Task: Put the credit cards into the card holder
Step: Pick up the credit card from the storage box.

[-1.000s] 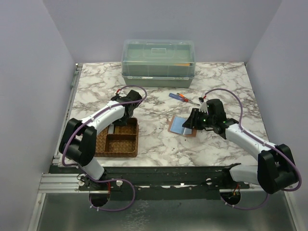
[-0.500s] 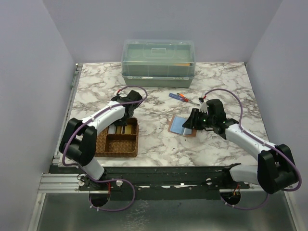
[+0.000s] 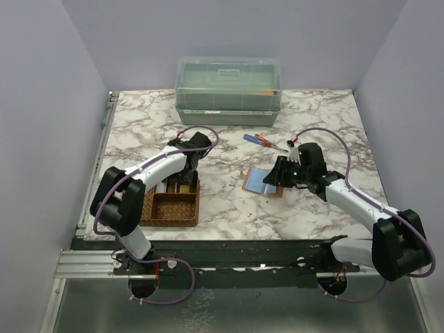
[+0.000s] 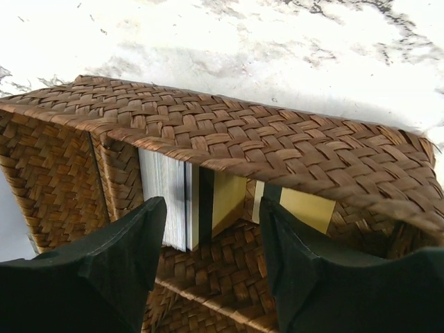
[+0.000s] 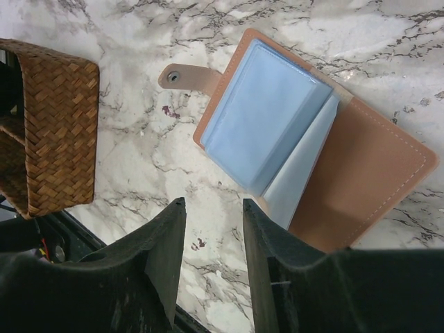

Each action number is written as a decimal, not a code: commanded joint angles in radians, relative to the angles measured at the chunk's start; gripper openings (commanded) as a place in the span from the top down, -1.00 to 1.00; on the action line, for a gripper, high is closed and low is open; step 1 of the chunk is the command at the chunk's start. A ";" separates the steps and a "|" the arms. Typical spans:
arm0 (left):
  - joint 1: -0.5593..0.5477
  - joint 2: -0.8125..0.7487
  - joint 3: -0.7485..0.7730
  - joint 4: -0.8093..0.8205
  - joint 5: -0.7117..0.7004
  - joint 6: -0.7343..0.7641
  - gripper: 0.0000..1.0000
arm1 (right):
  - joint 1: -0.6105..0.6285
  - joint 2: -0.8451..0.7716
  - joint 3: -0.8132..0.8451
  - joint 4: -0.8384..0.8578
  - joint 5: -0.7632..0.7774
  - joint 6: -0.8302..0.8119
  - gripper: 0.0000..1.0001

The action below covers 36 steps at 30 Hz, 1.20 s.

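Several credit cards stand on edge in the far compartment of the brown woven tray [image 4: 208, 139]: a silver-grey stack [image 4: 163, 198] and tan-gold ones [image 4: 229, 198]. My left gripper [image 4: 211, 225] [image 3: 184, 175] hangs open just above them, fingers either side, gripping nothing. The card holder [image 5: 361, 173] [image 3: 262, 182] lies open on the marble, its light blue plastic sleeves showing, no card seen in them. My right gripper [image 5: 214, 208] [image 3: 279, 173] is open at the holder's near edge, with only bare marble between its fingers.
The woven tray [image 3: 170, 205] sits at the front left. Two red-and-blue screwdrivers [image 3: 260, 139] lie behind the card holder. A green lidded bin [image 3: 227, 90] stands at the back. Purple walls close in both sides.
My left wrist has shifted a little to the right over the tray's far compartment. The right arm and the card holder have not moved.
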State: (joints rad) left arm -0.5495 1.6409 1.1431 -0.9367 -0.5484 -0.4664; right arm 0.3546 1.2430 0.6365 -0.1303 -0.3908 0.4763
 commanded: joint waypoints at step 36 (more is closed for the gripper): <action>0.024 -0.030 0.047 -0.031 -0.102 0.025 0.92 | 0.007 -0.020 0.005 -0.038 -0.004 -0.022 0.15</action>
State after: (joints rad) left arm -0.5301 1.6604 1.1461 -0.9344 -0.6601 -0.4511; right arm 0.3546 1.2293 0.6365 -0.1524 -0.3908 0.4694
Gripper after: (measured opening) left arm 0.073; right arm 0.424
